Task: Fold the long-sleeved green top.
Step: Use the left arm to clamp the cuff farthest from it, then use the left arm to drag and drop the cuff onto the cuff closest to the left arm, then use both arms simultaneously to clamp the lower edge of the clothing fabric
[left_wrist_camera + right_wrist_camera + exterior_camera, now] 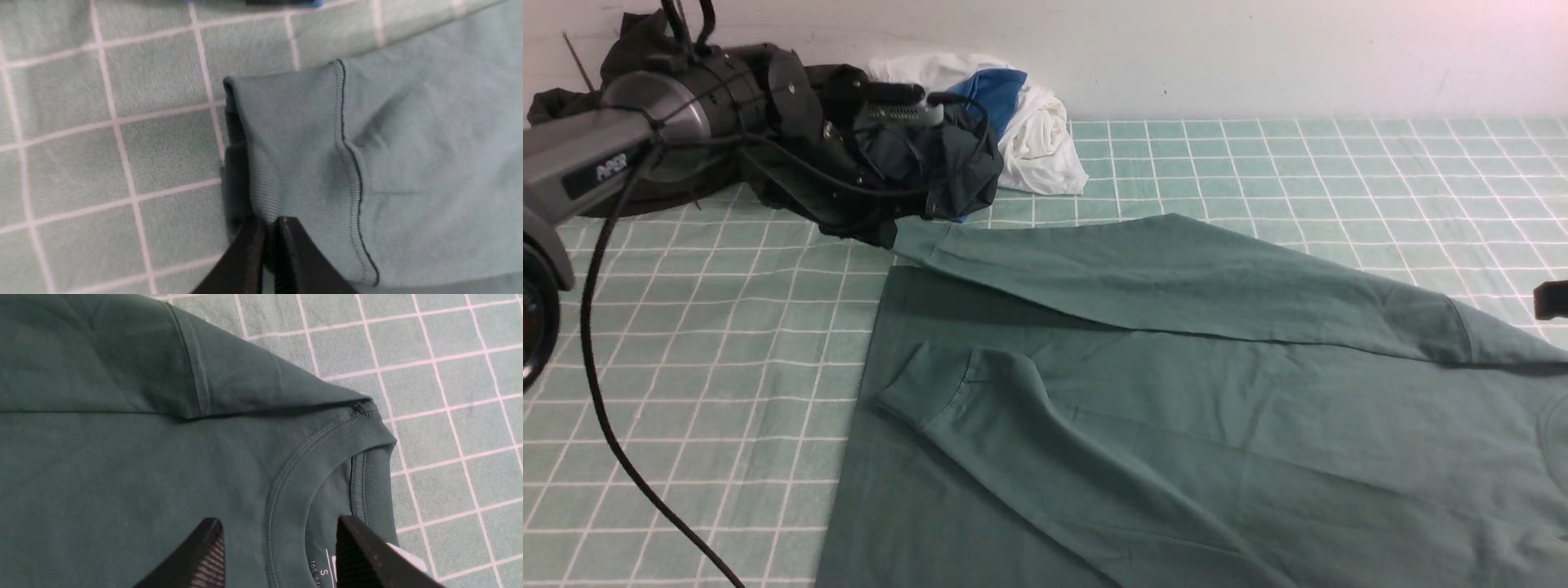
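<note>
Pale green checked cloth (727, 343) covers the counter, and the green long-sleeved top (1176, 408) lies flat on its near right part, the near sleeve laid in across the body, the far one along the far edge, its cuff (294, 155) reaching toward the far left corner. The left tool (271, 228) has its jaws pressed together on the edge of that cuff, while the right tool (277, 519) hangs over the ribbed collar (310, 457) with jaws apart, gripping nothing. At the far left corner, against the white wall (1258, 49), sit a heaped dark garment (947, 171) and a white and blue cloth (1029, 122).
</note>
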